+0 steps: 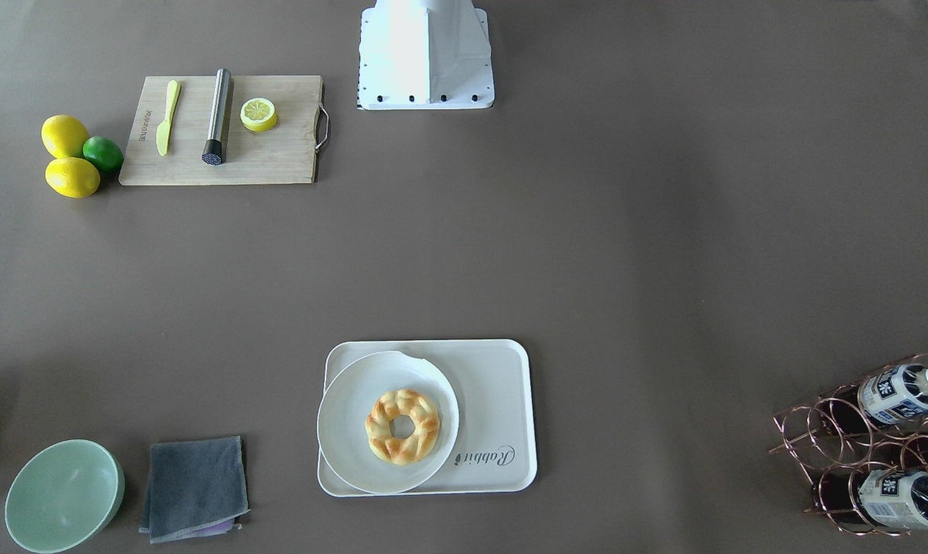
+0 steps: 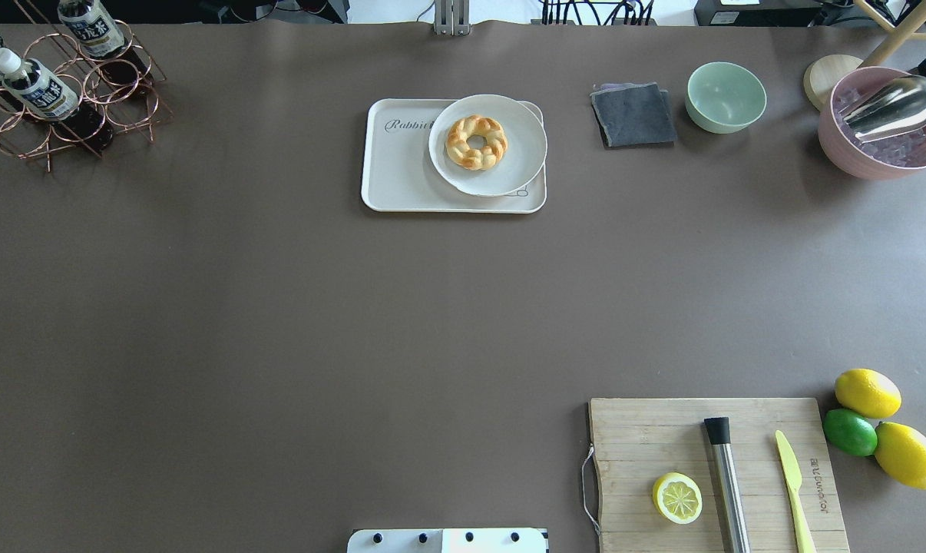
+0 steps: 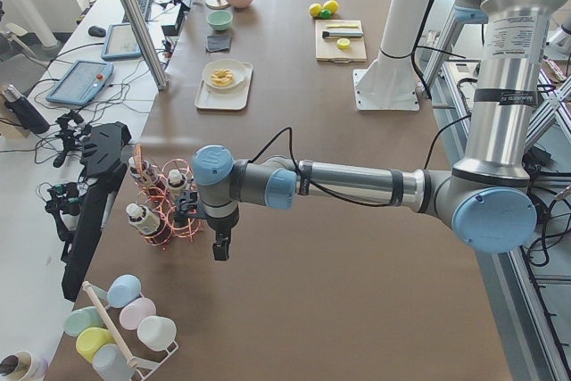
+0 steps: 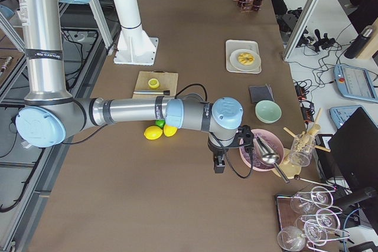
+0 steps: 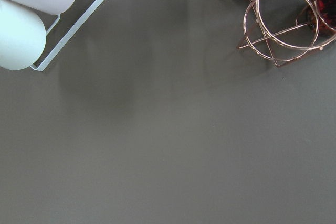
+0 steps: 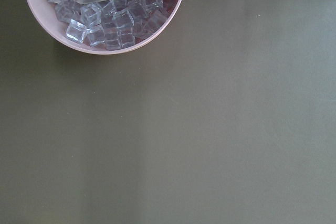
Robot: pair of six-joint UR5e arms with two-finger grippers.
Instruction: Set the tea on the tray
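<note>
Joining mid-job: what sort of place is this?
Probably a robotics lab staged as a drinks station: blue-cased tablets beside the brown table, a copper wire bottle rack, a pink bowl of ice cubes.

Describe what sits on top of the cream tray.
A round white plate holding a braided ring pastry covers roughly half the tray; whatever lies beneath the plate is hidden.

Matt brown table (image 2: 279,307), shiny copper-wire rack (image 2: 98,81), bare wooden board (image 2: 647,438), clear plastic tea (image 2: 37,86), smooth cream tray (image 2: 401,169)
</note>
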